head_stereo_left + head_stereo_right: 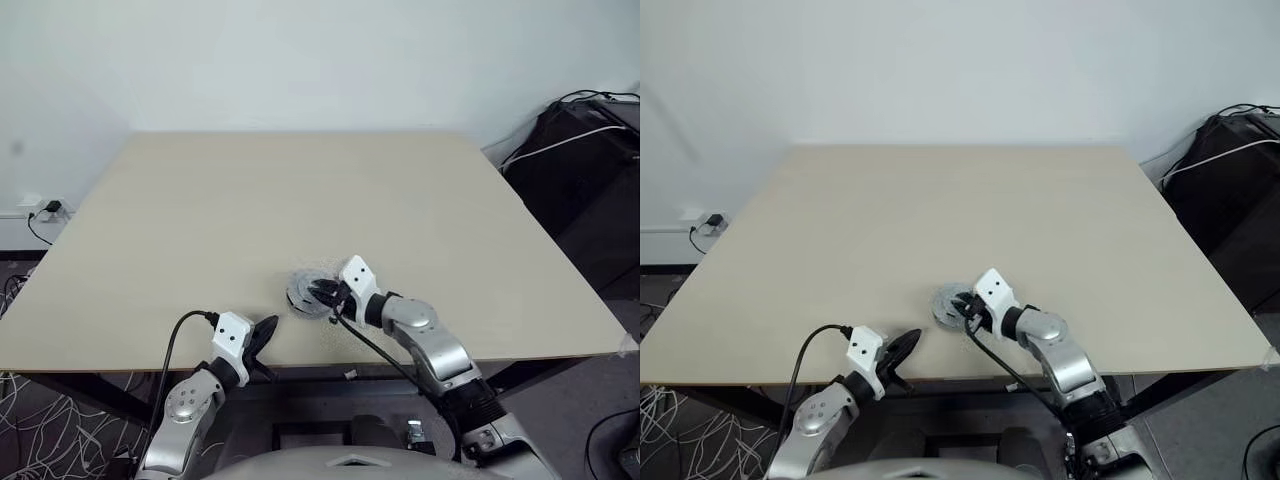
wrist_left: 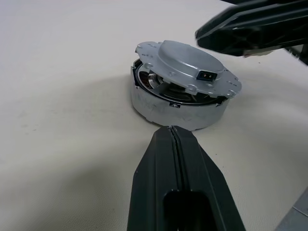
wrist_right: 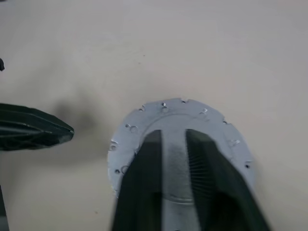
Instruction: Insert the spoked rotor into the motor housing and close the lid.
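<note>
Broad pale beige wooden table (image 1: 300,200), round silver metal motor housing (image 2: 159,103) sitting near its front edge, flat silver-grey disc lid (image 2: 190,65) on top

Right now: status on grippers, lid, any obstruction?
Left gripper shut, idle beside the assembly. Right gripper slightly open above the lid. Lid sits tilted on the motor housing, not seated flush. Table otherwise unobstructed.

Most of the bench (image 1: 300,200) lies bare, so a hand could cross its far half and both sides freely. The one obstacle is the motor housing (image 2: 163,103) near the front edge, with the lid (image 2: 190,65) tilted on top. The right end effector (image 1: 325,293) hangs over it (fingers slightly parted), blocking approach from above. The left end effector (image 1: 264,335), fingers together, sits just in front.
</note>
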Robot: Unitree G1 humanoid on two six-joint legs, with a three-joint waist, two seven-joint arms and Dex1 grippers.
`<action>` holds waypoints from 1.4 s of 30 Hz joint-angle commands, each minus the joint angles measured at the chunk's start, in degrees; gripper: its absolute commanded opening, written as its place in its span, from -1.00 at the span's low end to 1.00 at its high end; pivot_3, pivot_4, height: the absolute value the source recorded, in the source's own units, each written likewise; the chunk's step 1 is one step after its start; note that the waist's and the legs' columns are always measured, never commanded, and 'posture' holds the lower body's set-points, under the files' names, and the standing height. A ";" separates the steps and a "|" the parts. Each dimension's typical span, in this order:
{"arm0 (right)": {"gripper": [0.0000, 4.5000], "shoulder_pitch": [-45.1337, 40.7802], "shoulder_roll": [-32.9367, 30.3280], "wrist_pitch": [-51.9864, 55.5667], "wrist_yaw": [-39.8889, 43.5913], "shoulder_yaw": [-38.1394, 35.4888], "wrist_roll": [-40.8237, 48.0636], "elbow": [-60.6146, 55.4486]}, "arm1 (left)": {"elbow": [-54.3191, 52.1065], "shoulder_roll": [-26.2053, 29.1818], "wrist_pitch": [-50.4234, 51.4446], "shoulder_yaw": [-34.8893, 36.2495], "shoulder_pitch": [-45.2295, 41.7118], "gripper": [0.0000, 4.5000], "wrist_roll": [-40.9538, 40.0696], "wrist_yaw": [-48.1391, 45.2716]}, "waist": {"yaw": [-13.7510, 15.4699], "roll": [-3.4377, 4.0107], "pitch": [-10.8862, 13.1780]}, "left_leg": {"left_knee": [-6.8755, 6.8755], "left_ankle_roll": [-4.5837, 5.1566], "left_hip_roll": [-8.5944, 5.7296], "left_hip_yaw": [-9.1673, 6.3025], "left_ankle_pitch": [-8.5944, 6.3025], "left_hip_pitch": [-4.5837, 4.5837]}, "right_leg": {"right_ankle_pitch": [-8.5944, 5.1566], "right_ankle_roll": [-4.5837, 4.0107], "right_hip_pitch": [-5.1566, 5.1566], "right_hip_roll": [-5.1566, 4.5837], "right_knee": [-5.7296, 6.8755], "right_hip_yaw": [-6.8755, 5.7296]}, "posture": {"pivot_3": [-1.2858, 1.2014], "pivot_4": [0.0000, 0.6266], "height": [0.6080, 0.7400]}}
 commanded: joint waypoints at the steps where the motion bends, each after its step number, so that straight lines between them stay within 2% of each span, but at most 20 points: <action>1: -0.15 -2.44 -0.12 -3.16 1.09 -1.10 0.27 -0.12 | -3.20 -0.15 0.42 -0.38 -0.70 -1.00 0.49 0.38 | 0.01 0.00 0.00 | 0.00 0.00 0.00 0.00 0.00 0.00 | 0.00 0.00 0.00 0.00 0.00 0.00 | 0.03 -1.00 1.00; 9: 0.99 -6.15 -0.87 -6.48 4.43 -0.88 -0.12 6.48 | -3.94 -0.03 1.09 -0.34 -0.58 -1.00 0.38 0.92 | -0.01 0.00 0.00 | 0.00 0.00 -0.02 0.00 0.00 0.00 | 0.01 0.00 0.01 0.02 0.00 0.00 | 0.03 -1.00 1.00; 18: 0.99 -7.26 -0.76 -7.14 7.53 0.03 -0.82 10.36 | -3.87 -0.10 0.76 -0.12 -0.36 -1.00 0.25 1.21 | -0.04 0.00 0.00 | 0.00 0.00 -0.03 0.00 0.01 0.01 | 0.01 0.00 0.00 0.03 0.01 0.00 | 0.03 -1.00 1.00; 35: 0.99 -10.44 2.11 -8.57 7.06 0.13 -3.27 18.72 | -2.26 -0.16 -0.58 0.31 -0.33 -1.00 0.38 1.20 | -0.23 0.02 -0.01 | 0.00 0.00 -0.07 0.00 0.01 0.02 | 0.02 0.01 0.02 0.04 0.03 0.00 | 0.03 -1.00 1.00; 38: 0.73 -10.57 2.41 -7.68 7.05 -0.34 -2.81 18.89 | -2.35 -0.25 -0.37 0.36 -0.50 -1.00 0.40 1.30 | -0.33 0.03 -0.02 | 0.00 0.00 -0.07 0.00 0.01 0.02 | 0.03 0.01 0.02 0.03 0.04 0.00 | 0.03 -1.00 1.00; 40: 0.47 -10.56 2.41 -7.29 7.02 -0.53 -2.69 18.78 | -2.41 -0.32 -0.34 0.33 -0.52 -1.00 0.43 1.38 | -0.36 0.03 -0.02 | 0.00 0.00 -0.07 0.00 0.01 0.03 | 0.03 0.01 0.02 0.03 0.04 0.00 | 0.03 -1.00 1.00; 42: 0.44 -10.36 2.40 -6.77 6.94 -0.88 -2.31 18.31 | -2.48 -0.41 -0.33 0.23 -0.50 -1.00 0.48 1.43 | -0.36 0.04 -0.02 | 0.00 0.00 -0.07 0.00 0.01 0.03 | 0.03 0.01 0.02 0.03 0.04 0.00 | 0.03 -1.00 1.00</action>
